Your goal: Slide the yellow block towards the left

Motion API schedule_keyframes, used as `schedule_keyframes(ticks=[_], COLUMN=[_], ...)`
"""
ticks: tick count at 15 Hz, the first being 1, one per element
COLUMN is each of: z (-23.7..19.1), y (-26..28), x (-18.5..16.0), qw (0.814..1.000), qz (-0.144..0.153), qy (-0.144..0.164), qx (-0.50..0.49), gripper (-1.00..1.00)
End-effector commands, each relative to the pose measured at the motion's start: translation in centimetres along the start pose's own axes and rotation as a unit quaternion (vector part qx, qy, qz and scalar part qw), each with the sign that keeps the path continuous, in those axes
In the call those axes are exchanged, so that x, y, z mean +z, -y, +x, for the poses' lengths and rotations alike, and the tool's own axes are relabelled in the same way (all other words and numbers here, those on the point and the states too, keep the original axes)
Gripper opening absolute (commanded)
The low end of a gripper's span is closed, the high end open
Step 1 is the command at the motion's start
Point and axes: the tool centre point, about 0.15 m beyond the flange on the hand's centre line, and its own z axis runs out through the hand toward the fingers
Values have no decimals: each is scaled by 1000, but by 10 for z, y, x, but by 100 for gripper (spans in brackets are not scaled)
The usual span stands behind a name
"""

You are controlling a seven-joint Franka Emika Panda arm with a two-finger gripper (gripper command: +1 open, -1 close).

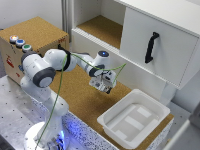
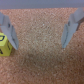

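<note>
Cork tabletop point(image 1: 80, 95); white bin point(image 1: 134, 119) bare inside; jaws spread, yellow block point(image 2: 4, 44) beside one finger point(image 2: 9, 31).

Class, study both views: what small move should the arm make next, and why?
Probably shift the gripper sideways toward the yellow block. In the wrist view the fingers stand apart over bare cork, with the block beside one finger, not between them. The exterior view does not show the block.

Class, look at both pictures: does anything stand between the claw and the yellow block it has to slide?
Nothing visible does. In the wrist view the yellow block lies on bare cork just outside one finger of the open claw. The exterior view does not show the block.
</note>
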Motion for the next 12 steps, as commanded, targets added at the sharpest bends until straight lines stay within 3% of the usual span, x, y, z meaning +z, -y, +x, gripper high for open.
schedule_keyframes(ticks=[1,6,12], z=[32,34,21], y=[4,42,68], x=[26,19,28], qw=[1000,1000,999], qz=[3,11,20], qy=[1,-5,23], qx=[9,-10,-10], gripper=[-100,-100,-100])
